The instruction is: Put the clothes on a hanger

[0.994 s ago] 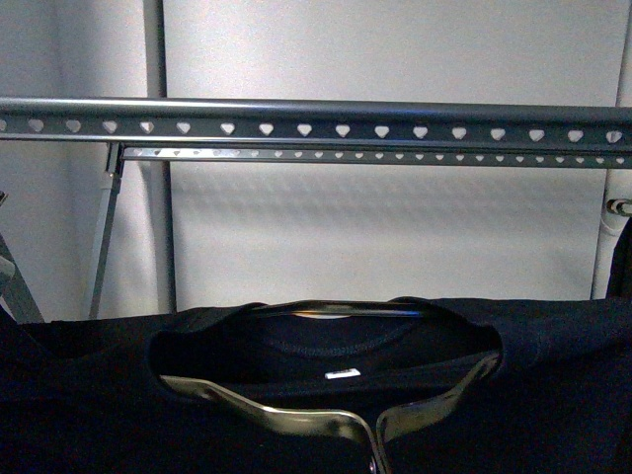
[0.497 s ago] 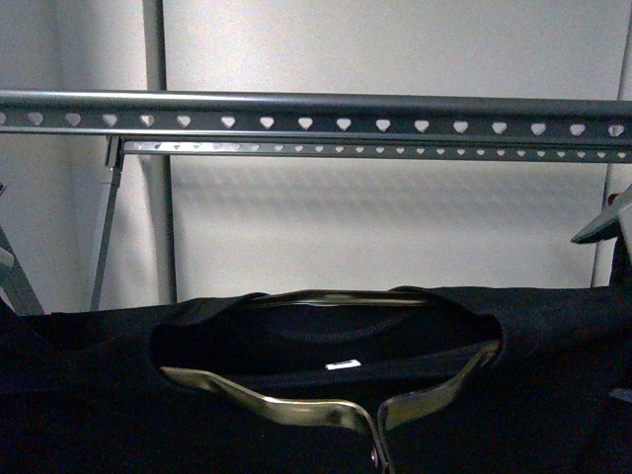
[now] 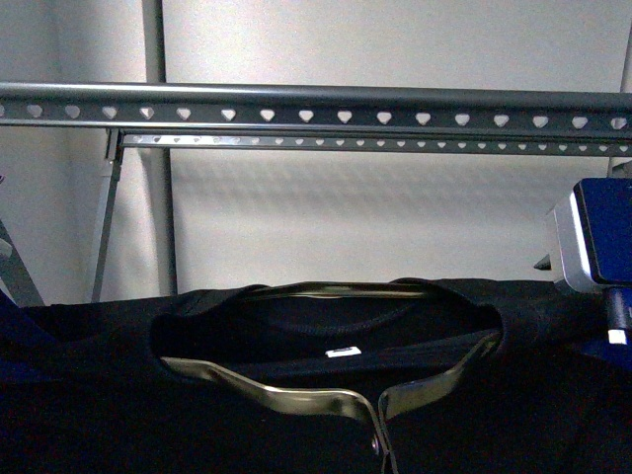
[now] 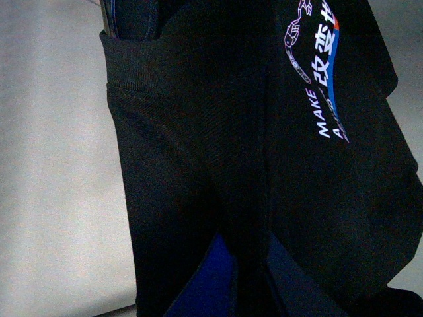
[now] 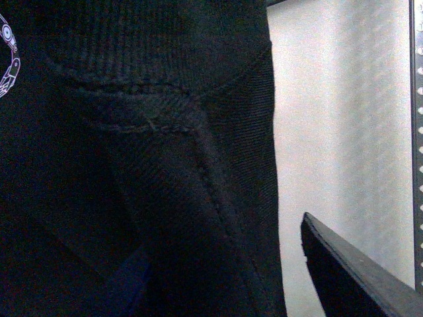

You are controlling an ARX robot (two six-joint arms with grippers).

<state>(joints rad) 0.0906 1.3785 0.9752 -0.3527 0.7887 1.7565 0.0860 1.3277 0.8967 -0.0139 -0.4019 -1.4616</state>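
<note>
Showing below rail (image 3: 316,103): black T-shirt (image 3: 99,395), hanger (image 3: 296,400) seated in its neck.
Left gripper (image 4: 248,290): fingers largely covered by fabric; grip cannot be told.
Right gripper (image 5: 244,290): one finger (image 5: 353,277) seen beside fabric; grip undetermined.

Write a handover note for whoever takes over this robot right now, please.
Left gripper: buried in cloth, open or shut unclear.
Right gripper: against the T-shirt, state unclear.
T-shirt: held up below the rail, with the hanger inside its neck.
Done: hanger is in the shirt.
Left: get the hanger onto the rail, then let go.
</note>
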